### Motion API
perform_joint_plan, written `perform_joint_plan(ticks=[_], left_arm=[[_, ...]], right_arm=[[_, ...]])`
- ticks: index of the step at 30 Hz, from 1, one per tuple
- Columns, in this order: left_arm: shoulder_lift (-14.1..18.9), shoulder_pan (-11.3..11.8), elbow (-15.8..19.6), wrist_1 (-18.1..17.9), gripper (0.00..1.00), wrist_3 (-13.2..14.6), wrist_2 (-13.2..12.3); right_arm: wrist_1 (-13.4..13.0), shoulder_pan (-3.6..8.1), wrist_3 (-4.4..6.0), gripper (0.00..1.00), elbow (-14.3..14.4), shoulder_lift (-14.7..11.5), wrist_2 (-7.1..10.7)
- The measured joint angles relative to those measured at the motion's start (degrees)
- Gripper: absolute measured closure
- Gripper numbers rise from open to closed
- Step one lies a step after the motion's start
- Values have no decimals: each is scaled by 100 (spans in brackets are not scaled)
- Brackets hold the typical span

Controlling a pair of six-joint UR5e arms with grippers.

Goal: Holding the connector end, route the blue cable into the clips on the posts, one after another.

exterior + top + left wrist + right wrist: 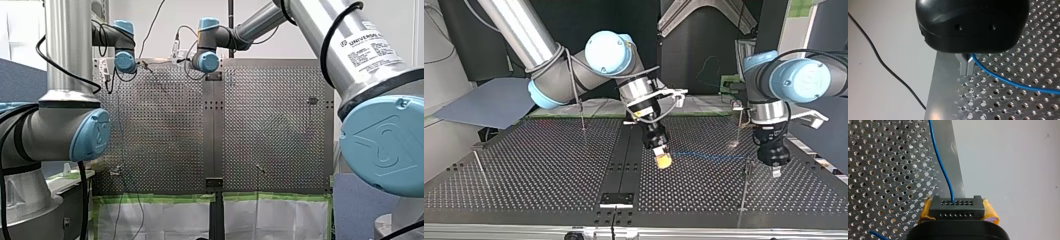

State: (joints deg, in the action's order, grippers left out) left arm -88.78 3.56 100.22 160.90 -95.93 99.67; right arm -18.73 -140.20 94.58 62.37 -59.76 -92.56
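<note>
right gripper (662, 159) grips the connector (958, 208), left gripper (967, 63) pinches the cable (1008, 80) strung between them above the table (549, 165); a hard pull could slip it short of the nearest post (744, 181).

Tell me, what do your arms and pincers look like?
Both my left arm and my right arm are silver tubes with pale blue round joint caps and black cables alongside. A Universal Robots label marks my right arm; my left pincer is black with metal tips, my right pincer has yellow pads.
</note>
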Motion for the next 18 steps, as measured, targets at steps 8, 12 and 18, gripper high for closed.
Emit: perform_joint_plan(ticks=[8,12,18], left_arm=[[-122,53,-271,27,100,-123,-129],[-262,80,-324,43,100,-144,-182],[-338,157,-334,-4,100,-260,-320]], right_arm=[[-5,24,1,100,0,25,5],[-8,28,1,100,1,37,4],[-9,90,1,100,-7,103,9]])
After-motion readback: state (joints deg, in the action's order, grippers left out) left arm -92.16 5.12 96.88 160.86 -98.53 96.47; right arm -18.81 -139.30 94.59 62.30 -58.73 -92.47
